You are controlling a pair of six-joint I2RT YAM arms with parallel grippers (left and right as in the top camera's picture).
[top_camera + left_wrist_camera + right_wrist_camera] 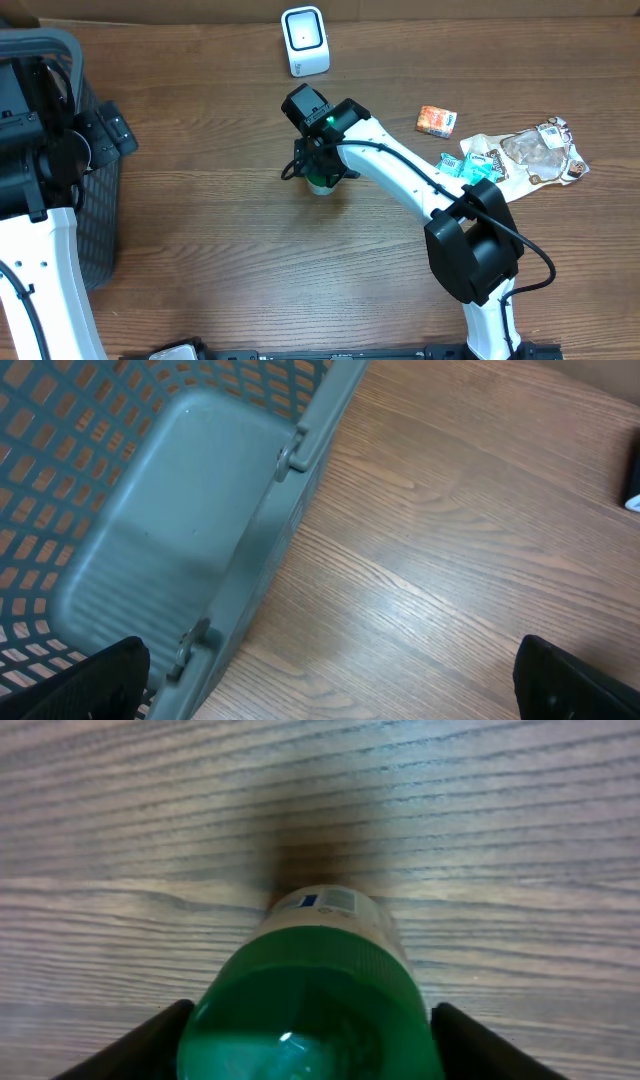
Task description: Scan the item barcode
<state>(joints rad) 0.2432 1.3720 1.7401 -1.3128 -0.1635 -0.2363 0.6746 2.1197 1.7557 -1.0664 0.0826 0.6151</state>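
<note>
Green-capped bottle [312, 1005] stands upright mid-worktop [210, 250], right gripper [320, 172] straddling its cap; can't tell whether the jaws are gripping it. Left gripper [330, 672] gapes wide beside the basket [190, 510].

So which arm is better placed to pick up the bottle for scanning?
Right. The right end effector straddles the bottle at its cap, with the scanner just beyond. The left end effector hangs open over the basket edge, far from the bottle.
</note>
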